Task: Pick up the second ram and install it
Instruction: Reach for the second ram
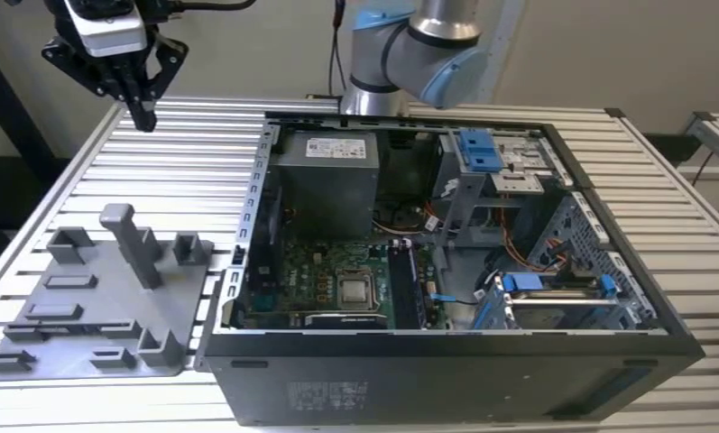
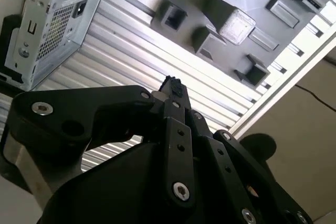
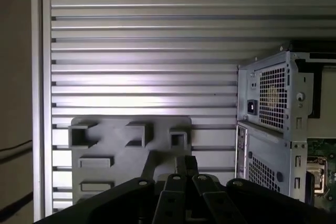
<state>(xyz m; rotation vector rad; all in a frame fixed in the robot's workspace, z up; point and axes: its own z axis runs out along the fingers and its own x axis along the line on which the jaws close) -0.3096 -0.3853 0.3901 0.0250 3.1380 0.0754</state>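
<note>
**Gripper up, ram far off**

My gripper (image 2: 172, 84) is closed on nothing, hanging above the surface (image 1: 190, 153), apart from the tray (image 1: 95, 290). I take a dark strip beside the CPU (image 1: 356, 290) in the case (image 1: 456, 365) for the ram (image 1: 404, 289), well apart from the gripper. Whether it's seated I can't tell, and any next move needs that checked.

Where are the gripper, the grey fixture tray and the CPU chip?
gripper (image 1: 145, 119), exterior view, between its fingertips.
grey fixture tray (image 1: 179, 302), exterior view, bare base.
CPU chip (image 1: 356, 290), exterior view, middle of silver lid.
</note>
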